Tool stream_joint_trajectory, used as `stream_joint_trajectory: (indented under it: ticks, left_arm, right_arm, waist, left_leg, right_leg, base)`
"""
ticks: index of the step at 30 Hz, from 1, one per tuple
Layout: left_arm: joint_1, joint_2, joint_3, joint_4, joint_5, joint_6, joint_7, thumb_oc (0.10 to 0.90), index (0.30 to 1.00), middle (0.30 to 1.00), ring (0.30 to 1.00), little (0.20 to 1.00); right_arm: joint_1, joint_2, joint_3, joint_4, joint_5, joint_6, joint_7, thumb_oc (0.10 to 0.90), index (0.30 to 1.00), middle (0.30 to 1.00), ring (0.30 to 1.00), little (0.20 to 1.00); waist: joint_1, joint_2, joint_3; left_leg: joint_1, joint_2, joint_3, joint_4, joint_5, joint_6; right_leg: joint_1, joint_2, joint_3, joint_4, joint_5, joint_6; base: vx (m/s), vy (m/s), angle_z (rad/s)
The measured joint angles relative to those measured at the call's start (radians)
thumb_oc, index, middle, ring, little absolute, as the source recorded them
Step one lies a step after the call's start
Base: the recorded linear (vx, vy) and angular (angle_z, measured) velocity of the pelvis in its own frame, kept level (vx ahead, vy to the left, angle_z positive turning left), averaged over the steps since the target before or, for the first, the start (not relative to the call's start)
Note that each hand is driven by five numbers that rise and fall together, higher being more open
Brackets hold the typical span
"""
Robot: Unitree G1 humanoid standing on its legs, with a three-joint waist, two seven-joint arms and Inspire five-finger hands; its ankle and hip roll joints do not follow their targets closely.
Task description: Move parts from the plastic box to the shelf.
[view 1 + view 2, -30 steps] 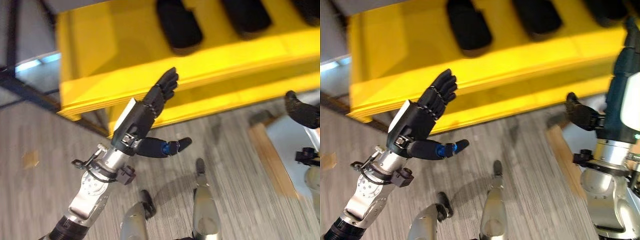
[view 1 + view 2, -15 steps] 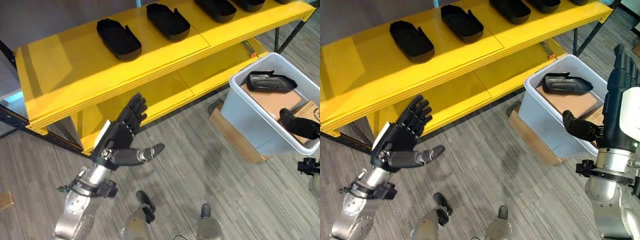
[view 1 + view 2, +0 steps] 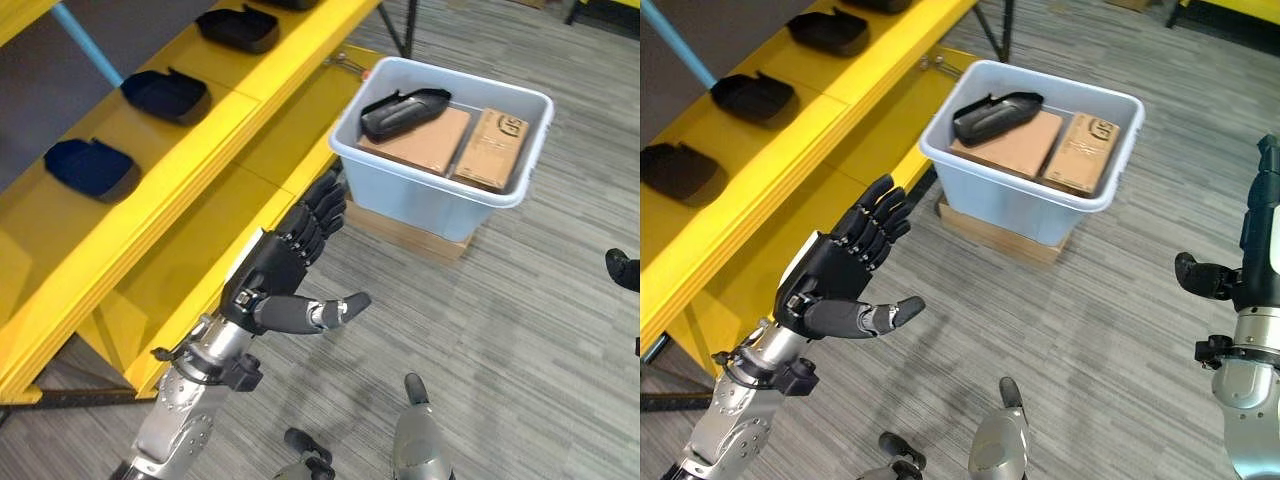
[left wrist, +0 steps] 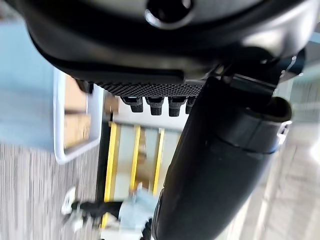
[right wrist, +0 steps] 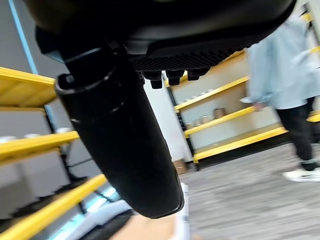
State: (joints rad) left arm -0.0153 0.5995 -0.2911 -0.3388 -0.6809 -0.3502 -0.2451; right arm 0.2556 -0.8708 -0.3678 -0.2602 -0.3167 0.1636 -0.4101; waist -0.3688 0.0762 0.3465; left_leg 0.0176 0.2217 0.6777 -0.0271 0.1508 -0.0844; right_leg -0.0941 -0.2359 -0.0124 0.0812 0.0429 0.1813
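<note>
Hands carry nothing: left hand (image 3: 835, 275) spreads its fingers wide at 8 o'clock, right hand (image 3: 1252, 262) at 3 o'clock, fingers straight. One black part (image 3: 995, 113) lies on cardboard in the plastic box (image 3: 1015, 205) at 12 o'clock, probably next for the shelf (image 3: 790, 135).

One pale blue-grey plastic box (image 3: 440, 195) sits on the floor beyond the left hand's (image 3: 275, 275) fingertips. In it lie one black moulded plastic part (image 3: 400, 110) and two brown cardboard boxes: a flat one (image 3: 425, 140) under the part and a narrower one (image 3: 495, 150) beside it. One flat brown slab (image 3: 405, 230) lies under the box. On the yellow shelf (image 3: 150, 190), beside the left hand, four black tray-shaped parts are seen (image 3: 90, 168) (image 3: 165, 95) (image 3: 238, 28). Past the right hand (image 5: 125, 135), one person (image 5: 287, 70) in a light top stands.
</note>
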Motion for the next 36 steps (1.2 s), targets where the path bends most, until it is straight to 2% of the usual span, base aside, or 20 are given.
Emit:
stream_joint_trajectory:
  ticks: [5,8,9,10,11,12,14,15,17,18,20,22,24,25,28,31,33,34,35,36]
  left_arm:
    - [-0.059,-0.001,-0.051,-0.001,0.030,-0.002,-0.004,0.900,1.000,1.000,1.000,1.000]
    - [-0.133,-0.026,-0.095,-0.002,0.069,-0.015,0.004,0.900,1.000,1.000,1.000,1.000]
    - [-0.171,-0.031,-0.111,0.000,0.074,-0.027,0.023,0.900,1.000,1.000,1.000,1.000]
    - [-0.185,-0.059,-0.119,0.000,0.085,-0.036,0.031,0.900,1.000,1.000,1.000,1.000]
    - [-0.209,-0.062,-0.120,0.012,0.111,-0.045,0.058,0.900,1.000,1.000,1.000,1.000]
    - [-0.220,-0.069,-0.117,0.020,0.113,-0.045,0.072,0.900,1.000,1.000,1.000,1.000]
    - [-0.226,-0.106,-0.103,0.038,0.117,-0.048,0.109,0.900,1.000,1.000,1.000,1.000]
    - [-0.234,-0.108,-0.094,0.050,0.118,-0.050,0.127,0.900,1.000,1.000,1.000,1.000]
    - [-0.242,-0.109,-0.094,0.080,0.122,-0.041,0.139,0.900,1.000,1.000,1.000,1.000]
    - [-0.239,-0.106,-0.093,0.100,0.143,-0.019,0.148,0.900,1.000,1.000,1.000,1.000]
    - [-0.225,-0.107,-0.089,0.134,0.147,0.011,0.145,0.900,1.000,1.000,1.000,1.000]
    - [-0.191,-0.103,-0.064,0.142,0.147,0.043,0.128,0.900,1.000,1.000,1.000,1.000]
    - [-0.107,-0.103,-0.009,0.144,0.147,0.044,0.094,0.900,1.000,1.000,1.000,1.000]
    - [-0.078,-0.103,0.011,0.158,0.157,0.043,0.072,0.900,1.000,1.000,1.000,1.000]
    - [-0.055,-0.102,0.020,0.220,0.190,0.043,0.044,0.900,1.000,1.000,1.000,1.000]
    - [0.004,-0.104,0.022,0.224,0.196,0.039,0.027,0.900,1.000,1.000,1.000,1.000]
    - [0.015,-0.104,0.022,0.221,0.196,0.038,0.012,0.900,1.000,1.000,1.000,1.000]
    - [0.012,-0.097,0.031,0.219,0.197,0.034,0.004,0.900,1.000,1.000,1.000,1.000]
    - [0.014,-0.094,0.044,0.219,0.200,0.031,0.002,0.900,1.000,1.000,1.000,1.000]
    - [0.017,-0.086,0.069,0.218,0.215,0.025,0.006,0.900,1.000,1.000,1.000,1.000]
  right_arm:
    - [-0.023,-0.001,0.002,-0.001,-0.047,-0.007,0.005,0.900,1.000,1.000,1.000,1.000]
    - [-0.036,-0.010,0.011,0.000,-0.093,-0.043,0.013,0.900,1.000,1.000,1.000,1.000]
    - [-0.042,-0.024,0.033,-0.002,-0.114,-0.063,0.021,0.900,1.000,1.000,1.000,1.000]
    - [-0.048,-0.030,0.043,0.004,-0.116,-0.083,0.028,0.900,1.000,1.000,1.000,1.000]
    - [-0.070,-0.036,0.080,0.030,-0.117,-0.107,0.051,0.900,1.000,1.000,1.000,1.000]
    - [-0.069,-0.039,0.091,0.028,-0.117,-0.118,0.064,0.900,1.000,1.000,1.000,1.000]
    - [-0.094,-0.043,0.120,0.027,-0.117,-0.152,0.091,0.900,1.000,1.000,1.000,1.000]
    - [-0.128,-0.054,0.151,0.026,-0.117,-0.163,0.114,0.900,1.000,1.000,1.000,1.000]
    - [-0.175,-0.059,0.197,0.029,-0.116,-0.164,0.144,0.900,1.000,1.000,1.000,1.000]
    - [-0.200,-0.057,0.223,0.029,-0.116,-0.166,0.173,0.900,1.000,1.000,1.000,1.000]
    - [-0.204,-0.039,0.255,0.029,-0.114,-0.165,0.206,0.900,1.000,1.000,1.000,1.000]
    - [-0.201,0.007,0.281,0.027,-0.111,-0.152,0.220,0.900,1.000,1.000,1.000,1.000]
    - [-0.175,0.043,0.290,0.013,-0.110,-0.154,0.227,0.900,1.000,1.000,1.000,1.000]
    - [-0.174,0.068,0.296,0.016,-0.097,-0.151,0.226,0.900,1.000,1.000,1.000,1.000]
    - [-0.173,0.095,0.312,0.016,-0.062,-0.135,0.225,0.900,1.000,1.000,1.000,1.000]
    - [-0.183,0.095,0.322,0.019,-0.028,-0.140,0.220,0.900,1.000,1.000,1.000,1.000]
    - [-0.158,0.087,0.318,0.018,-0.015,-0.141,0.218,0.900,1.000,1.000,1.000,1.000]
    - [-0.144,0.108,0.316,0.019,-0.015,-0.144,0.215,0.900,1.000,1.000,1.000,1.000]
    - [-0.136,0.120,0.322,0.018,-0.015,-0.147,0.214,0.900,1.000,1.000,1.000,1.000]
    - [-0.134,0.121,0.342,0.017,-0.018,-0.155,0.214,0.900,1.000,1.000,1.000,1.000]
  waist:
    - [-0.035,0.017,0.001]
    - [-0.060,0.026,0.001]
    - [-0.068,0.012,0.001]
    - [-0.074,0.031,0.001]
    - [-0.068,0.013,-0.002]
    - [-0.061,0.001,-0.004]
    - [-0.028,0.010,-0.009]
    - [-0.007,0.003,-0.005]
    - [0.017,0.001,-0.004]
    - [0.070,0.003,-0.005]
    - [0.112,0.001,-0.003]
    - [0.120,-0.011,0.003]
    - [0.157,-0.052,0.005]
    - [0.158,-0.049,0.003]
    - [0.188,-0.080,0.016]
    - [0.218,-0.063,0.017]
    - [0.208,-0.021,0.010]
    - [0.211,-0.025,0.014]
    - [0.214,-0.042,0.013]
    - [0.228,-0.055,0.013]
  left_leg:
    - [0.003,-0.003,0.002,-0.004,0.002,-0.003]
    - [0.001,-0.014,0.002,-0.005,0.008,-0.005]
    - [0.002,-0.024,-0.002,-0.002,0.010,-0.005]
    - [-0.002,-0.011,0.000,0.004,0.017,-0.014]
    - [0.011,-0.001,0.008,0.015,0.029,-0.024]
    - [0.021,0.003,0.002,0.012,0.037,-0.034]
    - [0.024,0.030,-0.116,0.013,0.082,-0.042]
    - [0.015,0.049,-0.225,0.048,0.074,-0.039]
    - [-0.015,0.015,-0.371,0.130,-0.074,-0.029]
    - [-0.046,-0.062,-0.451,0.183,-0.177,-0.004]
    - [-0.105,-0.129,-0.496,0.210,-0.235,0.033]
    - [-0.133,-0.158,-0.520,0.173,-0.231,0.042]
    - [-0.192,-0.141,-0.548,0.130,-0.193,0.025]
    - [-0.220,-0.115,-0.624,0.097,-0.165,-0.004]
    - [-0.235,-0.083,-0.692,0.044,-0.147,-0.002]
    - [-0.212,-0.090,-0.728,0.067,-0.154,0.012]
    - [-0.174,-0.104,-0.695,0.072,-0.187,0.050]
    - [-0.160,-0.111,-0.703,0.068,-0.134,0.046]
    - [-0.158,-0.124,-0.679,0.072,-0.125,0.052]
    - [-0.157,-0.145,-0.635,0.073,-0.098,0.053]
  right_leg:
    - [-0.039,0.002,0.032,0.051,-0.020,-0.003]
    - [-0.127,-0.003,0.063,0.217,-0.106,-0.020]
    - [-0.165,-0.009,0.090,0.310,-0.165,-0.034]
    - [-0.184,0.004,0.081,0.349,-0.174,-0.037]
    - [-0.227,0.017,0.047,0.490,-0.243,-0.091]
    - [-0.232,0.024,0.045,0.513,-0.281,-0.121]
    - [-0.257,0.066,0.051,0.525,-0.303,-0.132]
    - [-0.277,0.089,0.064,0.535,-0.285,-0.152]
    - [-0.282,0.151,0.131,0.521,-0.253,-0.163]
    - [-0.272,0.187,0.182,0.449,-0.207,-0.179]
    - [-0.217,0.227,0.202,0.326,-0.144,-0.198]
    - [-0.142,0.251,0.189,0.250,-0.120,-0.212]
    - [-0.103,0.255,0.156,0.225,-0.128,-0.243]
    - [-0.087,0.269,0.157,0.205,-0.144,-0.259]
    - [-0.058,0.257,0.233,0.219,-0.143,-0.259]
    - [-0.045,0.247,0.314,0.236,-0.173,-0.212]
    - [-0.031,0.254,0.313,0.245,-0.196,-0.168]
    - [-0.038,0.247,0.318,0.268,-0.214,-0.146]
    - [-0.049,0.231,0.307,0.282,-0.224,-0.138]
    - [-0.071,0.185,0.245,0.293,-0.229,-0.132]
  base:
    - [-0.04,-0.087,-0.11]
    - [-0.08,-0.222,0.00]
    - [-0.04,-0.341,0.03]
    - [-0.04,-0.540,-0.09]
    - [0.02,-0.365,-0.19]
    - [0.08,-0.354,-0.26]
    - [0.06,-0.244,-0.61]
    - [0.15,-0.286,-0.93]
    - [0.25,-0.263,-1.04]
    - [0.23,-0.163,-1.18]
    - [0.30,-0.074,-1.02]
    - [0.38,0.001,-0.36]
    - [0.54,0.020,-0.41]
    - [0.44,0.034,-0.41]
    - [0.46,0.105,-0.40]
    - [0.37,0.085,-0.74]
    - [0.32,0.074,-0.41]
    - [0.23,0.064,-0.45]
    - [0.27,0.079,-0.70]
    - [0.26,0.074,-0.71]
